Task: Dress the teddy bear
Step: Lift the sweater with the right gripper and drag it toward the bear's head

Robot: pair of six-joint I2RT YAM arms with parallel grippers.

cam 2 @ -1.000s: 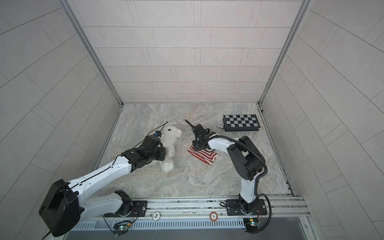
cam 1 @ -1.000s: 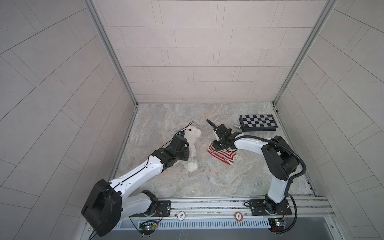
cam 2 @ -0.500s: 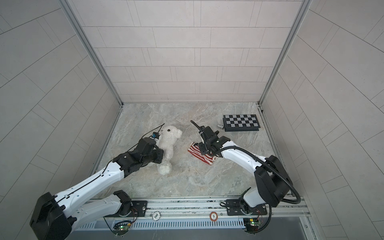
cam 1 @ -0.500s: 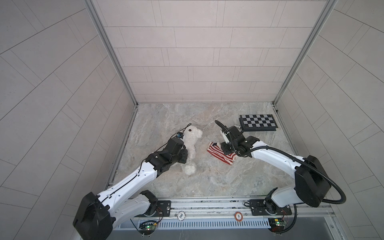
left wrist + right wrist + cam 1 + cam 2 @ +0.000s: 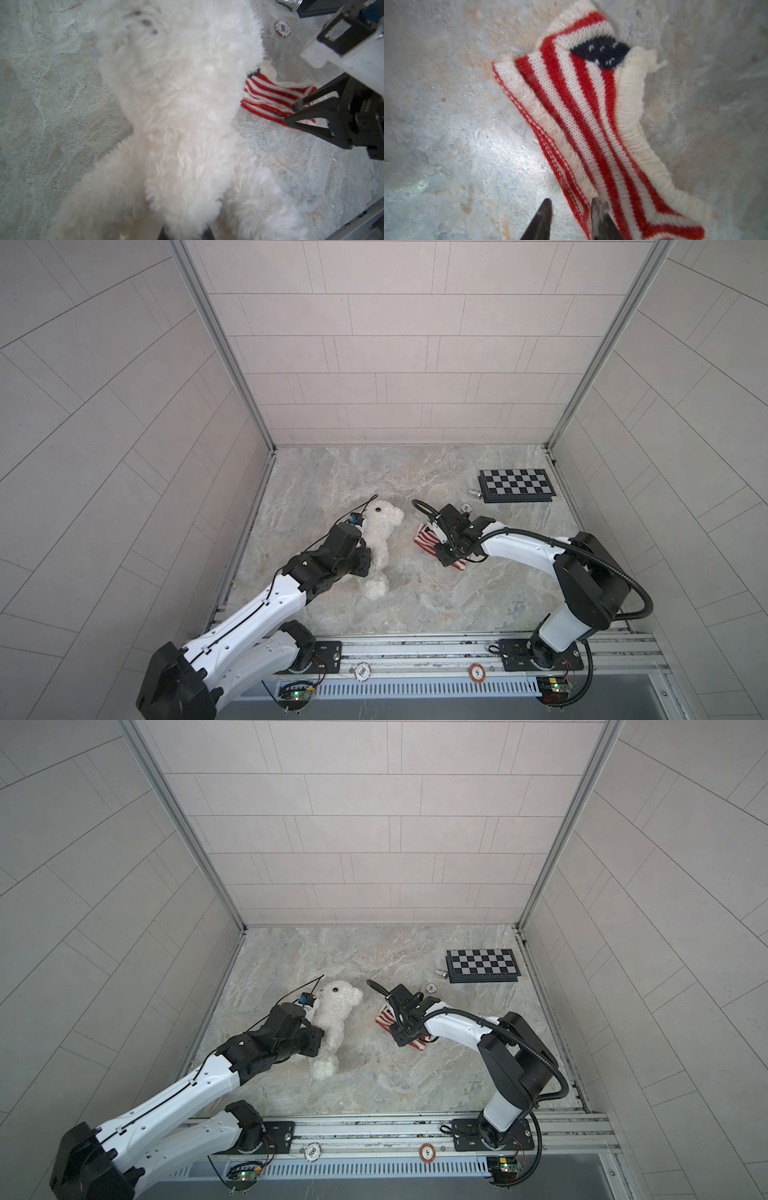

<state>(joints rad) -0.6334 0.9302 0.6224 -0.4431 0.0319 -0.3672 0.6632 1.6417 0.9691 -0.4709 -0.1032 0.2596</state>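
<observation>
The fluffy white plush teddy bear [image 5: 381,537] lies left of centre, head far, legs near, with the left gripper [image 5: 364,562] clenched on its lower body. To its right, apart, lies the red-and-white striped knit sweater [image 5: 591,116]. The right gripper [image 5: 571,207] straddles its hem, fingers parted.

one teddy bear [image 5: 380,537], one sweater [image 5: 424,538], one checkerboard [image 5: 516,485], three poker chips [image 5: 362,672]

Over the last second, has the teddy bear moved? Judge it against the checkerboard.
Yes. The teddy bear has slid slightly toward the front rail, away from the checkerboard, in both top views.
</observation>
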